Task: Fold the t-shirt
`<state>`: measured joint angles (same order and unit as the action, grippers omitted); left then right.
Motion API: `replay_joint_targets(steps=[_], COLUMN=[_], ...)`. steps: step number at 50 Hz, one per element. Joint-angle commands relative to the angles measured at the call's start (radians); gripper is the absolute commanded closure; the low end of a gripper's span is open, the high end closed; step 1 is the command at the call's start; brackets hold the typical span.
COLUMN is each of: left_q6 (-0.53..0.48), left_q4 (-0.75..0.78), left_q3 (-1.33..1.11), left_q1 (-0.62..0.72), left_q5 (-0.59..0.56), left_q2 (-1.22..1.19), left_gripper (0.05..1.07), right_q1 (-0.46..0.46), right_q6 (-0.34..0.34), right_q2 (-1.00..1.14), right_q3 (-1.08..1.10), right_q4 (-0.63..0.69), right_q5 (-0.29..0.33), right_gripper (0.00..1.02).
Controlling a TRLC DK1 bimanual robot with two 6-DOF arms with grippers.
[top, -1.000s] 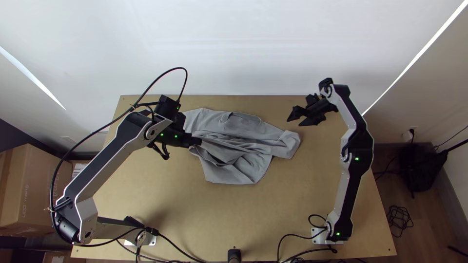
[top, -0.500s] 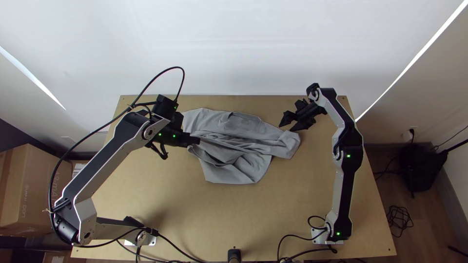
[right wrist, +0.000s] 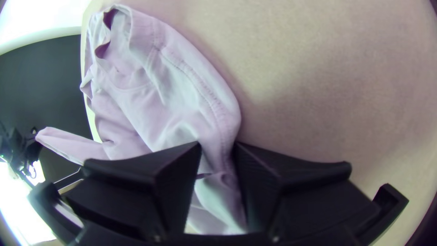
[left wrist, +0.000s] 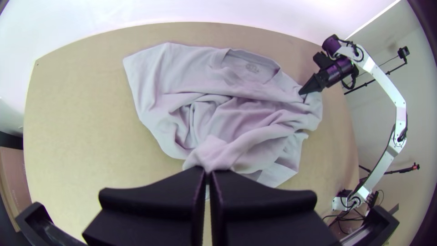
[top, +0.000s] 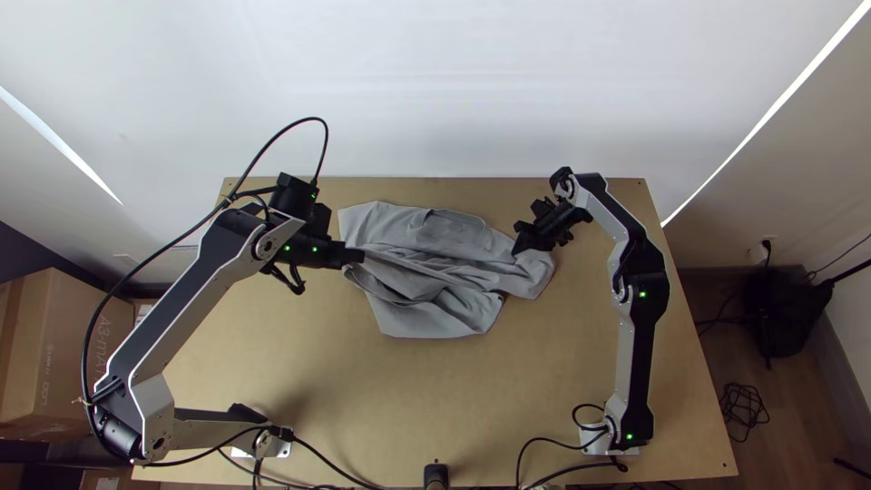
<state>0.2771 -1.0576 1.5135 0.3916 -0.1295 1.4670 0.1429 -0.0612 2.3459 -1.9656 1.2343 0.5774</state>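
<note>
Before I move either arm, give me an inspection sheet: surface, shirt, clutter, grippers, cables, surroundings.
Surface: light wooden table, bare along the near side of the shirt.
Job's things: one grey t-shirt, bunched, neckline toward the far edge; not folded.
Clutter: small black device at the near edge, between the arms' bases.
Left gripper: fingers together, pinching some of the t-shirt.
Right gripper: fingers apart, with part of the t-shirt between them.
Cables: black cable looped above the left arm; more around both bases; tangled cable on the floor at right.
Surroundings: cardboard box beyond the left edge; white wall behind.
</note>
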Motion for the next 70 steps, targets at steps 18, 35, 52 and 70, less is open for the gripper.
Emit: replay_joint_targets(steps=[18,35,52,70], left_q6=[-0.003,-0.012,-0.162,-0.22], left_q4=[0.131,0.263,0.51,0.584], left_q3=[0.01,0.017,-0.01,0.096], left_q1=[-0.169,-0.29,-0.35,-0.439], left_q5=[0.013,0.068,0.087,0.085], left_q2=[-0.05,-0.122,-0.264,-0.339], left_gripper=[1.05,1.05,1.05,1.05], right_q1=[-0.088,-0.18,-0.132,-0.152], right_q6=[0.057,0.138,0.139,0.261], right_q2=[-0.218,-0.64,-0.873,-0.958], right_q3=[0.082,0.224,0.024,-0.174], right_q4=[-0.042,-0.22,-0.246,-0.349], right_q5=[-0.001,-0.148,-0.3,-0.442], right_gripper=[1.0,1.0,1.0,1.0])
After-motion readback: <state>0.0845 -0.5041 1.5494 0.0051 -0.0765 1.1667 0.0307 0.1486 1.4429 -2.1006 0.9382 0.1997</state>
